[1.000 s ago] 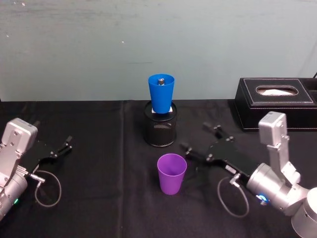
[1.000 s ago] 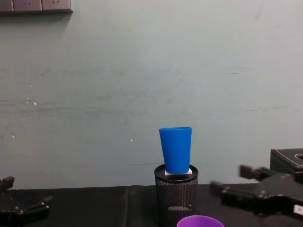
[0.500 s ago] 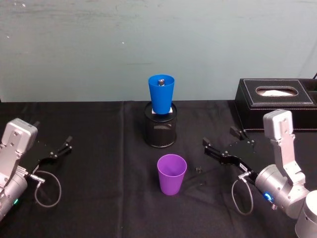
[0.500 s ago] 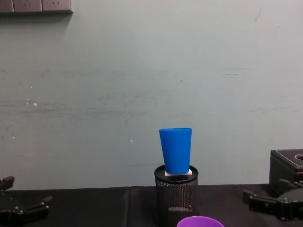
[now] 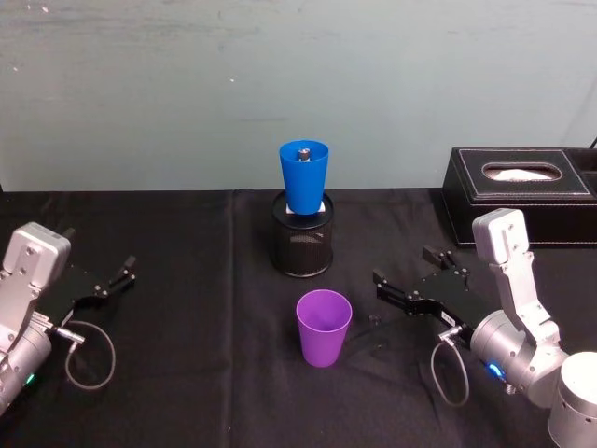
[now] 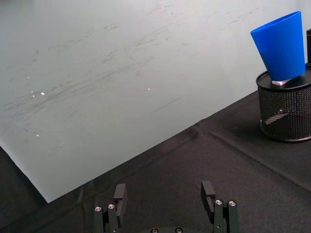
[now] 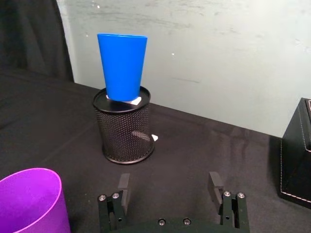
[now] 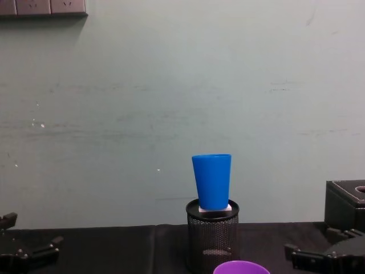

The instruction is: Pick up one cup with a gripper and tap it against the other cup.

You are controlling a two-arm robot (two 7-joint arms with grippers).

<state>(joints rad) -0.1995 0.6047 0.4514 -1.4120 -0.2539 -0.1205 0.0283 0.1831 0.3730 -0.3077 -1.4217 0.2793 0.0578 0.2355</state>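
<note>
Head view: high, looking forward and down across the black table [image 5: 187, 355] to the wall. Chest view: low, near table level, facing the wall side-on. Left wrist view: close over its own end effector [image 6: 165, 204], facing the wall. Right wrist view: low behind its end effector [image 7: 169, 196]. All four share the blue cup [image 5: 304, 175] standing on the mesh pen holder [image 5: 301, 245].

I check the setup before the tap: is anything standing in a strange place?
Yes: the blue cup stands upright on top of the black mesh holder, not on the table, propped on something white. The purple cup stands normally.
</note>
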